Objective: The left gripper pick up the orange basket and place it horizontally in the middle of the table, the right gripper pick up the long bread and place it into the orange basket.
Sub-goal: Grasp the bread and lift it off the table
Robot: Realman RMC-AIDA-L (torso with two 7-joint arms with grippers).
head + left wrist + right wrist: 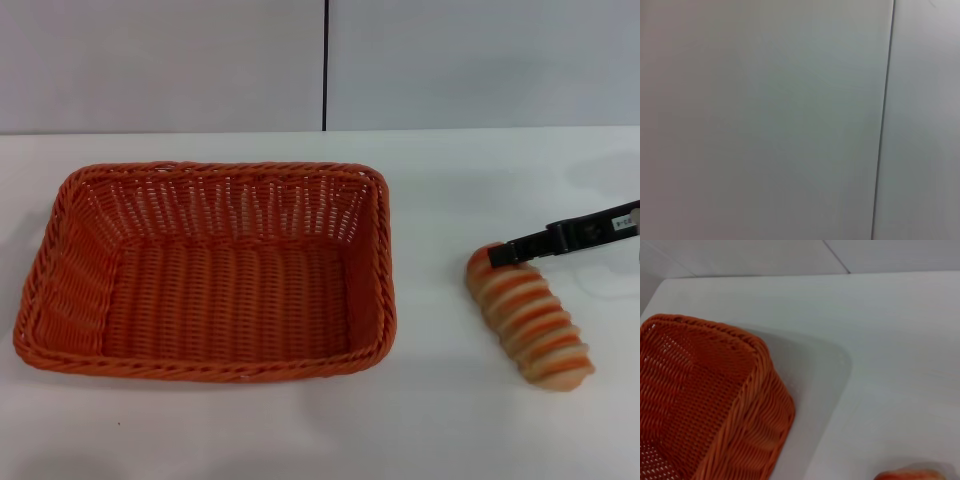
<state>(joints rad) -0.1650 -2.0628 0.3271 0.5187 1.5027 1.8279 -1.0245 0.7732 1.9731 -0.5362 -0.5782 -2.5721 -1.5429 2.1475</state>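
Note:
The orange basket [205, 270] lies flat and empty on the white table [450, 420], left of centre; one of its corners shows in the right wrist view [715, 405]. The long bread [528, 318] lies on the table to the right, striped face up, slanting toward the front right. My right gripper [497, 254] reaches in from the right edge, its black tips at the bread's far end. A sliver of the bread [912, 475] shows at the edge of the right wrist view. The left gripper is out of view.
A grey wall with a dark vertical seam [325, 65] stands behind the table. The left wrist view shows only that wall and its seam [883, 125]. Bare tabletop lies between the basket and the bread.

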